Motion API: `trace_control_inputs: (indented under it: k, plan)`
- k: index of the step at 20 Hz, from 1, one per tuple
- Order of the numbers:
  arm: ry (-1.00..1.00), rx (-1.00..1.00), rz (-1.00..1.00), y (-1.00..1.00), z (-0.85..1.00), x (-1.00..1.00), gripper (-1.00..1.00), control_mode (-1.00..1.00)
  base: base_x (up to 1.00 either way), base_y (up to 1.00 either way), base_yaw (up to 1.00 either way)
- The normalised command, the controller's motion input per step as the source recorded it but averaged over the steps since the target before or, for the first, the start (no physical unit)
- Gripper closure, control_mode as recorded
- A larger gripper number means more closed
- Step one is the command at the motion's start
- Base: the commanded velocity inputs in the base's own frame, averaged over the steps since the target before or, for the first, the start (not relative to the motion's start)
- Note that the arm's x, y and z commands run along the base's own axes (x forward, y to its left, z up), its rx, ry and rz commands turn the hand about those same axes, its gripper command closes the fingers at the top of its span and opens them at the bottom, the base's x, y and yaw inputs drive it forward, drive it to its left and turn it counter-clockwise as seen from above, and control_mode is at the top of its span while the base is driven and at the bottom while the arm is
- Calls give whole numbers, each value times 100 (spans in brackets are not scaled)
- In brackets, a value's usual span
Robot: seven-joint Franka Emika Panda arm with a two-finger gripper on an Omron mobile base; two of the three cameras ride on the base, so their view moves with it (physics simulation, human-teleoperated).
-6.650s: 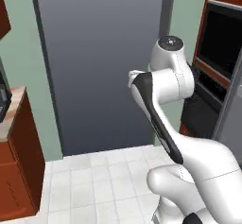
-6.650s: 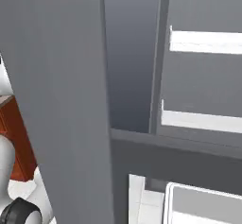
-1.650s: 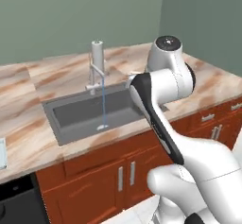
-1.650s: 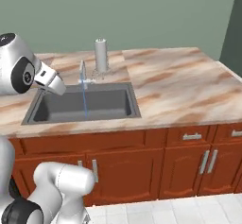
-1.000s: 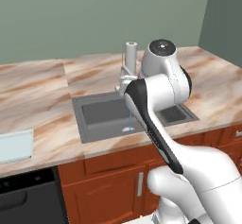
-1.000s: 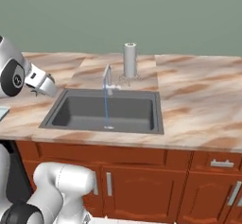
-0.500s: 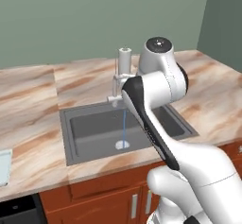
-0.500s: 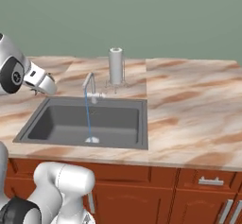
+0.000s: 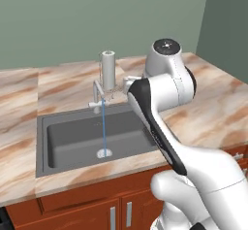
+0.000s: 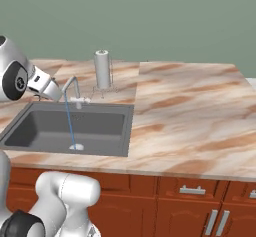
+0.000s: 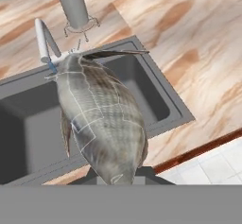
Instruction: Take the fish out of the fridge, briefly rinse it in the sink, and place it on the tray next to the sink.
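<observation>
You are looking at one fish (image 11: 101,124), one sink (image 9: 72,139) with one faucet (image 9: 107,76) running one stream of water (image 9: 103,129), one countertop (image 10: 190,116), and six cabinet handles showing in all, two (image 9: 120,217) left, four (image 10: 205,206) right

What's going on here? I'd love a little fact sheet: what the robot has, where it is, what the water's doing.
held: fish, big in the hand view, tail toward the faucet
fingers: shut on the fish
place: above the counter, near the sink
water: running, a thin blue stream falling into the sink
fish under water: not yet, as far as the views show
also on counter: grey cylinder behind the faucet
</observation>
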Motion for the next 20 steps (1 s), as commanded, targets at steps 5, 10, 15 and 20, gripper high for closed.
trace_control_inputs:
  k: [5,10,15,20]
  plan:
    - [9,19,2,-22,0,25,100,-100,15,0,0]
    - [10,36,12,-48,0,31,100,-100,0,0,0]
    - [13,39,20,-51,-13,35,100,-100,0,0,0]
    - [16,31,18,-24,-16,42,100,-100,0,0,0]
